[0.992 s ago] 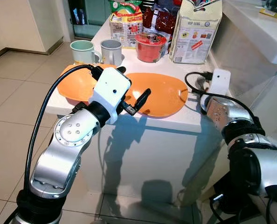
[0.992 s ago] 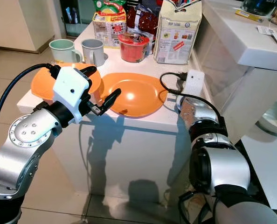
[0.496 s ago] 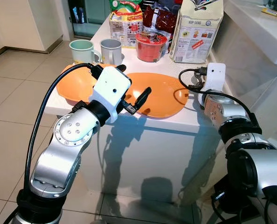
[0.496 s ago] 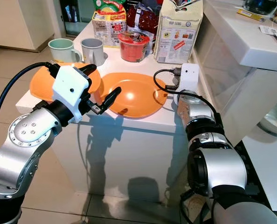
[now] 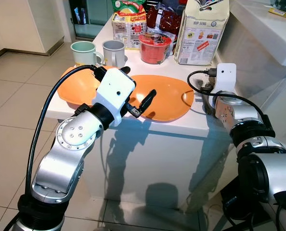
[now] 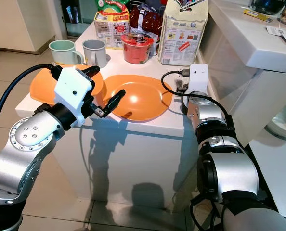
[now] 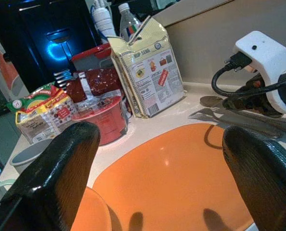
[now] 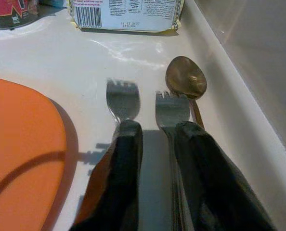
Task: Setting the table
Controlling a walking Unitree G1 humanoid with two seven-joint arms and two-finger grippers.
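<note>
The right gripper (image 8: pixel 155 144) has its jaws nearly closed over two forks (image 8: pixel 123 100) lying beside a spoon (image 8: pixel 185 82) on the desk (image 8: pixel 85 62), right of the orange plate (image 5: pixel 164 96). Both forks could lift together or slip. The left gripper (image 5: pixel 139 102) hovers released.

The plate (image 5: pixel 163 97) is smooth, shiny orange plastic. The forks (image 8: pixel 123 99) and spoon (image 8: pixel 185 83) are shiny metal.
</note>
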